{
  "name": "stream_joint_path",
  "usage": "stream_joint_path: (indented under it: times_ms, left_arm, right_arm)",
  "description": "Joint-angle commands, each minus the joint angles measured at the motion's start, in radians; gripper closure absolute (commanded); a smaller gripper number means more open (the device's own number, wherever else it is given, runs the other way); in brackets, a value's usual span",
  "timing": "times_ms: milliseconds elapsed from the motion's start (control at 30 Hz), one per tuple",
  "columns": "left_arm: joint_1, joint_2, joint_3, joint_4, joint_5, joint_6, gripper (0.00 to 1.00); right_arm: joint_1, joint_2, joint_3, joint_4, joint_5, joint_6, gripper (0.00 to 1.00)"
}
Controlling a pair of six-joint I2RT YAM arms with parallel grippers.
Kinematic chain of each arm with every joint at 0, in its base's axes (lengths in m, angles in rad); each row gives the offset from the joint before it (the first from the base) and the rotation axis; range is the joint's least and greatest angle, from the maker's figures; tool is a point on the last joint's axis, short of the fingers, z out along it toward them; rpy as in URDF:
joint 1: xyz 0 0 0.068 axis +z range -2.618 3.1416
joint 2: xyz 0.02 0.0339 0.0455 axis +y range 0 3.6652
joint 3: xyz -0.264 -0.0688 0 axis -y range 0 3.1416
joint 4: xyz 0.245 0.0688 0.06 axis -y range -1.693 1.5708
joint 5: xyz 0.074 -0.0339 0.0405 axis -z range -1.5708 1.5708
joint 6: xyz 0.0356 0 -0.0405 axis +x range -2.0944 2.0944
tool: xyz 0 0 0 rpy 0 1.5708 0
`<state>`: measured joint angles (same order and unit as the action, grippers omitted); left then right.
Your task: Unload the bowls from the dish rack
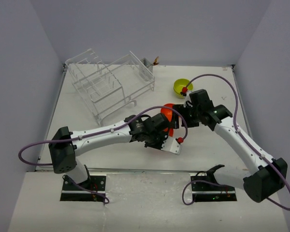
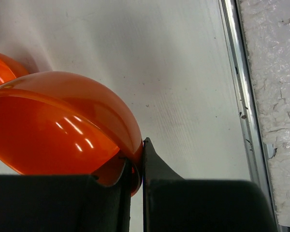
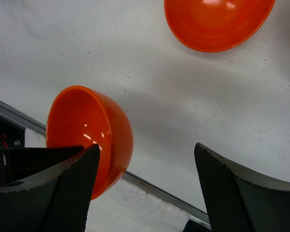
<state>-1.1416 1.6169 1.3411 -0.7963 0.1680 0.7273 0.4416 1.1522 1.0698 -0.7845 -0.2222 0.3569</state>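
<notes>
My left gripper is shut on the rim of an orange-red bowl, held tilted just above the table; it shows mid-table in the top view. A second orange-red bowl sits on the table beside it, its edge also showing in the left wrist view. My right gripper is open and empty, close to the held bowl, right of it in the top view. A lime-green bowl stands at the back right. The dish rack at the back left shows no bowls. The whitish patterned bowl is out of view.
The rack's side cup is at its far right corner, with a small brown object behind it. A metal strip runs along the table's near edge. Grey walls close in the left, back and right sides.
</notes>
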Motion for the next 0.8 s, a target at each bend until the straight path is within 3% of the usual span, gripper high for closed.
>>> stream_joint_path:
  times_ms: [0,133,267,300,433,467,500,533,567,767]
  left_arm:
    - [-0.003,0.003,0.058,-0.001,-0.015,0.027,1.0]
    - [-0.003,0.02,0.067,0.0,0.004,0.027,1.0]
    - [-0.003,0.029,0.07,0.002,0.004,0.021,1.0]
    - [-0.001,0.031,0.072,0.005,-0.011,0.014,1.0]
    - [-0.001,0.038,0.073,0.02,-0.062,-0.035,0.97]
    - [0.0,0.041,0.076,0.026,-0.08,-0.049,0.8]
    - [0.0,0.04,0.073,0.038,-0.129,-0.089,0.7]
    - [0.003,0.037,0.067,0.048,-0.149,-0.109,0.17]
    - [0.006,0.038,0.069,0.054,-0.163,-0.123,0.0]
    - [0.042,-0.037,0.023,0.097,-0.32,-0.339,0.0]
  right_arm:
    - [0.037,0.061,-0.002,-0.036,0.037,-0.042,0.22]
    - [0.077,0.115,-0.007,-0.018,0.032,-0.042,0.33]
    - [0.108,0.15,0.008,-0.001,0.026,-0.038,0.8]
    - [0.108,0.152,0.013,0.002,0.03,-0.036,1.0]
    - [0.108,0.139,0.019,0.033,0.061,-0.018,1.0]
    - [0.108,0.132,0.019,0.051,0.087,-0.007,1.0]
    - [0.106,0.13,0.022,0.06,0.105,0.0,1.0]
    - [0.097,0.132,0.024,0.07,0.122,0.014,1.0]
    - [0.088,0.132,0.025,0.097,0.139,0.022,1.0]
    - [-0.081,0.165,0.001,0.253,0.239,0.091,1.0]
